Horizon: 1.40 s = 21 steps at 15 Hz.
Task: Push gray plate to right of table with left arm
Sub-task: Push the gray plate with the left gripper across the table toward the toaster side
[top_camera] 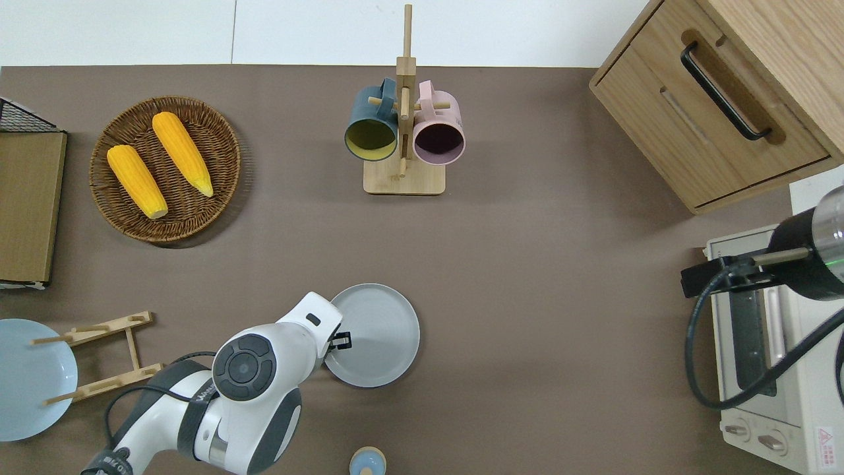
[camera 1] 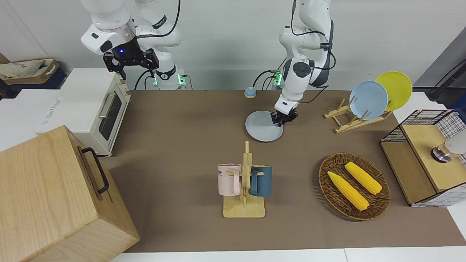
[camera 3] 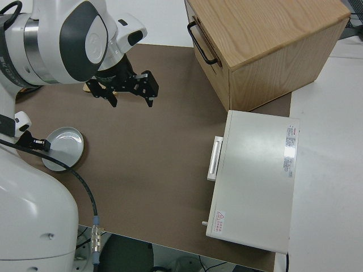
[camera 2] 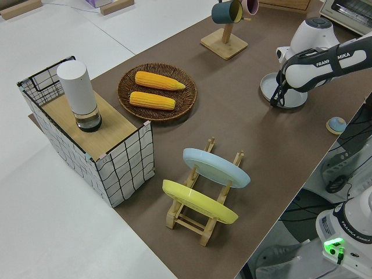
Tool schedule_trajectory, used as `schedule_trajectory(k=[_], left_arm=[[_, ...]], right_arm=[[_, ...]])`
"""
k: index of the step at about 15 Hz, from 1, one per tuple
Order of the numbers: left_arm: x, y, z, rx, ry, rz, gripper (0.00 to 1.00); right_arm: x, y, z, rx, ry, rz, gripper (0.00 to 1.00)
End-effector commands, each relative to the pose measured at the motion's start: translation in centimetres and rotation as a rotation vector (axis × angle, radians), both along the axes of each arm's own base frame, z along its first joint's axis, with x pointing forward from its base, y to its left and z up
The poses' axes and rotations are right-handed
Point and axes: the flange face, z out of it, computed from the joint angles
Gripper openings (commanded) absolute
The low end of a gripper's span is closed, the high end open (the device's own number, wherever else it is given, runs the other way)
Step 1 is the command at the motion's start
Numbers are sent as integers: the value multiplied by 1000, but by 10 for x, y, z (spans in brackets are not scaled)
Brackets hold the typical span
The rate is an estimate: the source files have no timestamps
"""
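Note:
The gray plate (camera 1: 261,128) (top_camera: 379,333) (camera 2: 289,87) (camera 3: 65,148) lies flat on the brown table (camera 1: 174,153) (top_camera: 541,277), about midway along it and on the robots' side of the mug stand. My left gripper (camera 1: 280,120) (top_camera: 340,341) (camera 2: 278,102) is lowered to the plate's rim, on the edge toward the left arm's end of the table. It is closed on the rim. My right gripper (camera 1: 131,67) (camera 3: 130,99) is parked, its fingers spread open and empty.
A wooden stand with a pink and a blue mug (camera 1: 244,182) (top_camera: 402,132) is farther from the robots than the plate. Toward the left arm's end are a corn basket (camera 1: 354,185), a plate rack (camera 1: 367,103) and a wire crate (camera 1: 429,163). Toaster oven (camera 1: 98,109), wooden drawer box (camera 1: 54,196) and small bell (camera 1: 249,92) also stand here.

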Motion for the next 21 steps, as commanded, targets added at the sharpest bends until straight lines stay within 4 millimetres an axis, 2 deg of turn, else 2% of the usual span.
schedule_trajectory(k=[1, 10, 14, 21], left_arm=[[-9, -48, -34, -19, 43, 22, 0], [-19, -128, -26, -63, 41, 49, 0], [-23, -153, -23, -77, 39, 71, 0], [-29, -215, -22, -99, 37, 98, 0]], right_arm=[[-3, -2, 4, 1, 4, -17, 983], [-3, -1, 4, 2, 4, -14, 983], [-3, -1, 4, 1, 4, -15, 983], [-3, -2, 4, 1, 4, -17, 983]])
